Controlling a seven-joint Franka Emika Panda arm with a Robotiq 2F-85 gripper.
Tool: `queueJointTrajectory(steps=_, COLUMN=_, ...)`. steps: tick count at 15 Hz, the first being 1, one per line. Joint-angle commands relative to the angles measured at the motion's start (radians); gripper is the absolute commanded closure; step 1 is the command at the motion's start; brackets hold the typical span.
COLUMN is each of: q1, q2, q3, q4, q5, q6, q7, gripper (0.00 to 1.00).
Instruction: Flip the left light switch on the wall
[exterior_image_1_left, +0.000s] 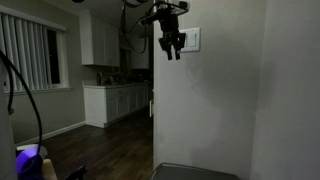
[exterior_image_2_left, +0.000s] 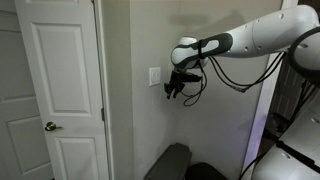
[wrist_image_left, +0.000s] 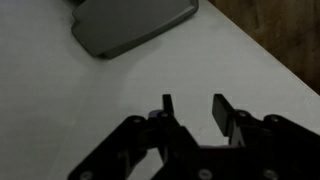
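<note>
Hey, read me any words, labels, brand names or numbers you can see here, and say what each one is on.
No text can be read in any view.
The switch plate on the wall, the door, the cabinets and the robot arm show no lettering. The pictures are too dim for fine print.

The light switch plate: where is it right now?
In both exterior views the switch plate sits on the pale wall, close beside the robot's jaws; in an exterior view a white door stands to its left.
</note>
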Motion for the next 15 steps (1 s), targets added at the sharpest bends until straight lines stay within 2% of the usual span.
queueJointTrajectory(steps=1, q1=0.001, q2=0.007, q3=0.016, q4=0.034, q5=0.004, q6=0.078, q7=0.013, gripper=0.84)
queueJointTrajectory(steps=3, q1=0.003, q2=-0.006, q3=0.031, q4=0.015, q5=-0.007, q6=0.146, q7=0.025, gripper=0.97)
queueJointTrajectory(steps=5, q1=0.003, q2=-0.005, q3=0.041, q4=0.002, q5=-0.008, q6=0.211, q7=0.033, gripper=1.0)
queueJointTrajectory(steps=10, q1=-0.007, q2=0.016, q3=0.058, q4=-0.018, q5=-0.022, q6=0.366, q7=0.087, gripper=1.0)
queueJointTrajectory(steps=15, q1=-0.005, q2=0.017, q3=0.083, q4=-0.004, q5=-0.048, q6=0.44, q7=0.114, gripper=1.0)
